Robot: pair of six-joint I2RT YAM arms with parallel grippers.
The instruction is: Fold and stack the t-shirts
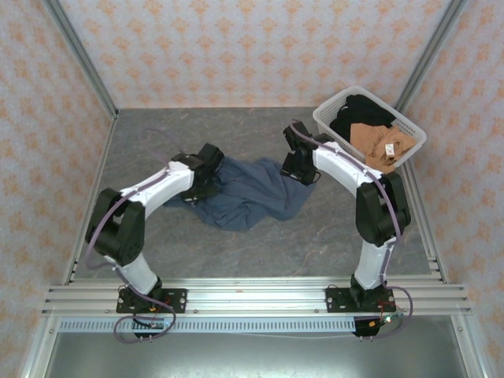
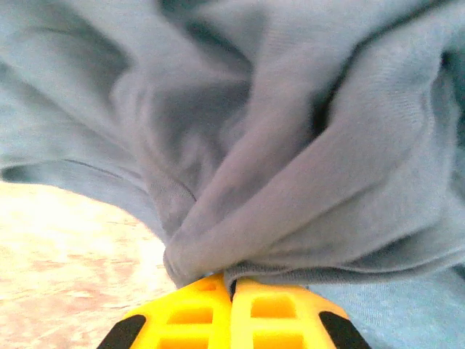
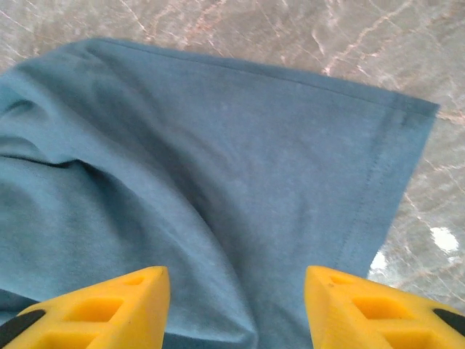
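The slate-blue t-shirt (image 1: 250, 197) lies crumpled on the grey table between my two arms. At the shirt's left end, my left gripper (image 1: 211, 175) is shut on a bunched fold of it; in the left wrist view the yellow fingers (image 2: 190, 313) meet with the cloth (image 2: 290, 145) pinched between their tips at the left gripper (image 2: 234, 280). My right gripper (image 1: 299, 169) stands open over the shirt's right end. Its fingertips (image 3: 123, 302) straddle a flat hemmed part of the blue cloth (image 3: 218, 160) at the right gripper (image 3: 236, 280). A tan-brown t-shirt (image 1: 374, 142) and a black one (image 1: 362, 110) lie in the basket.
The white lattice basket (image 1: 329, 110) stands at the back right, close behind my right arm. Bare grey table (image 1: 315, 236) lies in front of the blue shirt. Patterned walls with metal posts enclose the table on three sides.
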